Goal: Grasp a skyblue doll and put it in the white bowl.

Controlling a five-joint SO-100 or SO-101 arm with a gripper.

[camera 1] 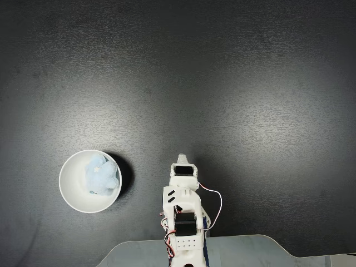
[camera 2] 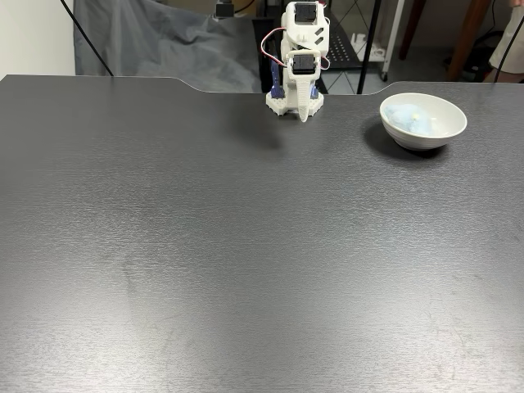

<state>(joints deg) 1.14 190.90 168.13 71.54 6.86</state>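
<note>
One skyblue doll (camera 1: 101,174) sits inside the white bowl (camera 1: 71,189). It is soft and fluffy, and it lies toward the right side of the bowl in the fixed view from above. In the other fixed view the doll (camera 2: 412,117) shows as a pale blue lump just over the bowl's rim (camera 2: 423,135).

One bowl is on the desk (camera 1: 222,83). It is round, shiny and plain, with no writing on it. It is wider than the doll. A dark shadow lies next to it.

One robot arm (camera 1: 182,214) stands on the desk. It is white, with black motor blocks and thin red and white wires. It is folded up close to its own base. In the view from above it is to the right of the bowl and apart from it. In the other fixed view the arm (camera 2: 301,49) is to the left of the bowl, at the far edge of the desk.

One tool (camera 1: 182,159) is on the end of the arm. It holds nothing and touches neither the bowl nor the doll. Seen from the front, the tool (camera 2: 304,110) points down at the desk, and its fingers look pressed together into one narrow tip.

I cannot read any words or labels on the arm, the bowl or the desk. The desk is dark and a little rough. Behind it hangs a grey cloth (camera 2: 164,41).
</note>
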